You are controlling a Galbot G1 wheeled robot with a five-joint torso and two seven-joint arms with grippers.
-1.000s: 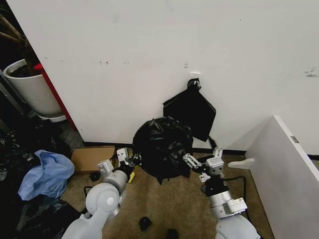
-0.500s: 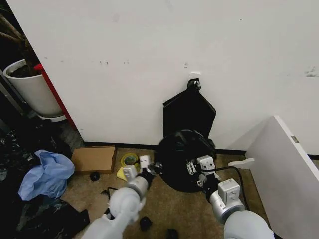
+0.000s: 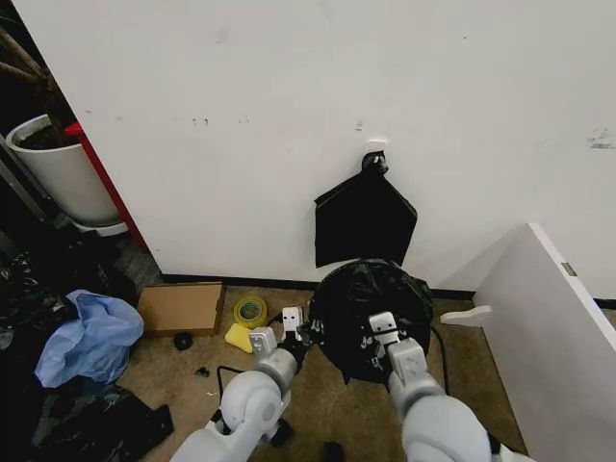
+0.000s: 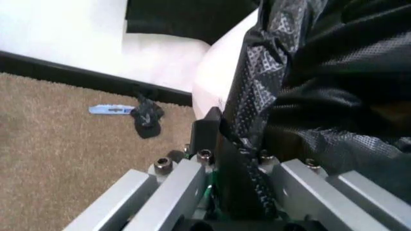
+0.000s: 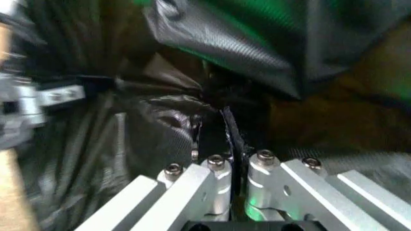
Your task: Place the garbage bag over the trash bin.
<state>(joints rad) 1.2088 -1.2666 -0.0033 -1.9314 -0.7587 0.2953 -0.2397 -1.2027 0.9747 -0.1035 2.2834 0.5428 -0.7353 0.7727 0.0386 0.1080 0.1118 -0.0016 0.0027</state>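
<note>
The glossy black garbage bag (image 3: 375, 303) bulges on the floor by the wall, below a flat black bag (image 3: 364, 221) hung on a hook. My left gripper (image 3: 298, 327) is at its left edge and is shut on a strip of its film (image 4: 241, 144). My right gripper (image 3: 377, 337) is at its front, shut on a fold (image 5: 229, 137). The left wrist view shows the trash bin (image 4: 218, 77) as a cream curved wall with the bag draped down its side. In the head view the bag hides the bin.
A white plant pot (image 3: 60, 171) stands far left, with a blue cloth (image 3: 91, 337) and dark clutter below it. A cardboard box (image 3: 181, 306), a yellow tape roll (image 3: 250, 310) and small black bits lie on the carpet. A white panel (image 3: 553, 327) closes the right side.
My left gripper has carried the bag to the right, from left of the hanging bag to directly below it. The arms have swung in closer together.
</note>
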